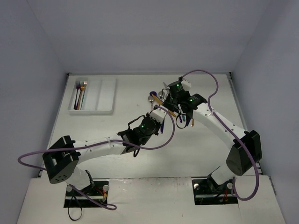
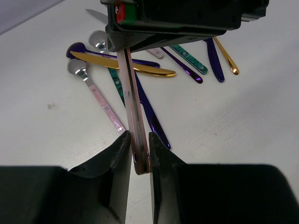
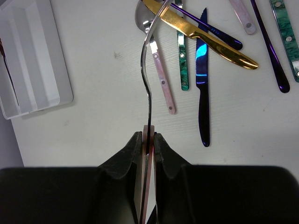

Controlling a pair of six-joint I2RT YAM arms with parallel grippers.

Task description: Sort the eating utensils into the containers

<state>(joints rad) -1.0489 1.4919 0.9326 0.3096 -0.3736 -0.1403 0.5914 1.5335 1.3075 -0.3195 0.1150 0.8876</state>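
A pink-handled utensil point(image 2: 131, 93) hangs in the air between both grippers. My right gripper point(image 3: 148, 136) is shut on its handle, and the silver neck point(image 3: 148, 88) curves away from the fingers, seen edge-on. My left gripper point(image 2: 138, 140) is shut on the handle's butt end, just below the right one. Under them lies the pile of eating utensils point(image 1: 156, 98): a gold knife point(image 3: 205, 35), a dark blue knife point(image 3: 202, 88), a pink-handled spoon point(image 3: 161, 77) and teal and purple pieces. The containers are one white tray point(image 1: 100, 95), which holds a few utensils point(image 1: 80, 93) in its left compartment.
The tray point(image 3: 28, 60) lies at the far left of the table, well away from the pile. Grey walls enclose the table on three sides. Purple cables loop off both arms above the middle of the table.
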